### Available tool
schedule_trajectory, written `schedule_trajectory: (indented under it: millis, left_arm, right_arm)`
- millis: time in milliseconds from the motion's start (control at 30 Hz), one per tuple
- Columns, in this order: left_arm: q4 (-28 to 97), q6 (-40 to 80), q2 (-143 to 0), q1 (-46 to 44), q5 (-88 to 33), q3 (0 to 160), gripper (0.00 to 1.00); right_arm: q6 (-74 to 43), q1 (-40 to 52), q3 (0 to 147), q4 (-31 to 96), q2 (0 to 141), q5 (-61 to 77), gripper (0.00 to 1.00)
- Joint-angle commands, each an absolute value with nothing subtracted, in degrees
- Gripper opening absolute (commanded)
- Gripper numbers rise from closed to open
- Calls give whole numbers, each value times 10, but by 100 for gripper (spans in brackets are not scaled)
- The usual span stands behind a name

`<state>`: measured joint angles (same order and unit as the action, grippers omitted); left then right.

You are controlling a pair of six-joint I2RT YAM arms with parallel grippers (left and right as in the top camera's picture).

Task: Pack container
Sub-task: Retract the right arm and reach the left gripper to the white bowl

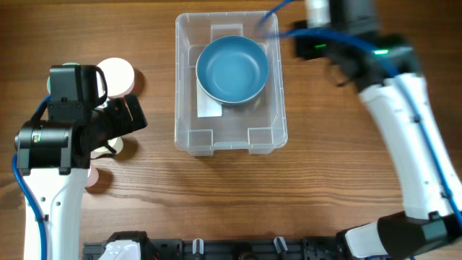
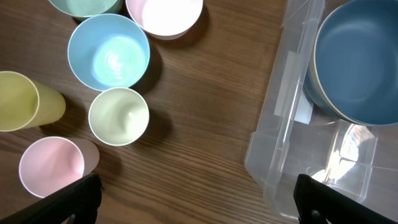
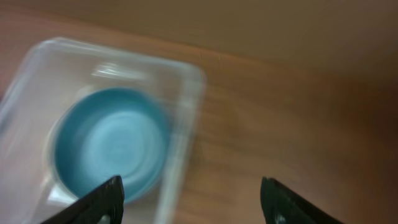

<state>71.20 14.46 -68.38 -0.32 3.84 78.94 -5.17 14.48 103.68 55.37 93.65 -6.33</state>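
Clear rect. container (image 1: pixel 185 108) w/ white label (image 1: pixel 210 109), blue bowl (image 1: pixel 232 69) inside.

**Wooden table: one bin and a cluster of cups**

The brown wood-grain table (image 1: pixel 325 180) carries a clear rectangular plastic container (image 1: pixel 231 139), standing flat near the far middle. On the left arm's side of it, small plastic vessels stand mouth-up and close together: a light-blue cup (image 2: pixel 109 53), a pale-green cup (image 2: pixel 118 116) just beside it, a yellow cup (image 2: pixel 25 102), a pink cup (image 2: pixel 53 165), a white cup (image 2: pixel 165 15) and a mint cup (image 2: pixel 84 6), the last cut off by the frame edge.
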Motion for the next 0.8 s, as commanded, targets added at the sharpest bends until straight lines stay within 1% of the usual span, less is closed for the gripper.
schedule_trajectory:
  millis: [0,33,133,200,267,333,467,567,767]
  left_arm:
    - [712,140,-684,-2,46,798,100]
    - [712,140,-684,-2,46,798,100]
    - [711,144,-684,-2,46,799,100]
    - [710,177,-688,-2,46,804,100]
    - [716,185,-714,-2,46,838,100]
    - [726,182,-780,-2,46,916,99]
    - [740,174,-965,29,46,1074,99]
    - [716,171,-1065,47,46,1093,100]
    - [663,170,-1266,51,38,1093,100]
  right_arm:
    - [-220,46,1030,629,950,-52,82]
    - [-226,18,1021,644,952,-39,86]
    - [-221,-42,986,662,955,-15,87]
    - [-212,-60,977,672,955,4,87]
    - [-195,-64,976,678,955,12,87]
    - [-195,-63,976,677,955,16,87]
    - [-180,-63,976,678,955,16,88]
    - [-180,-63,976,678,955,16,88]
    - [-180,-63,976,674,955,16,87]
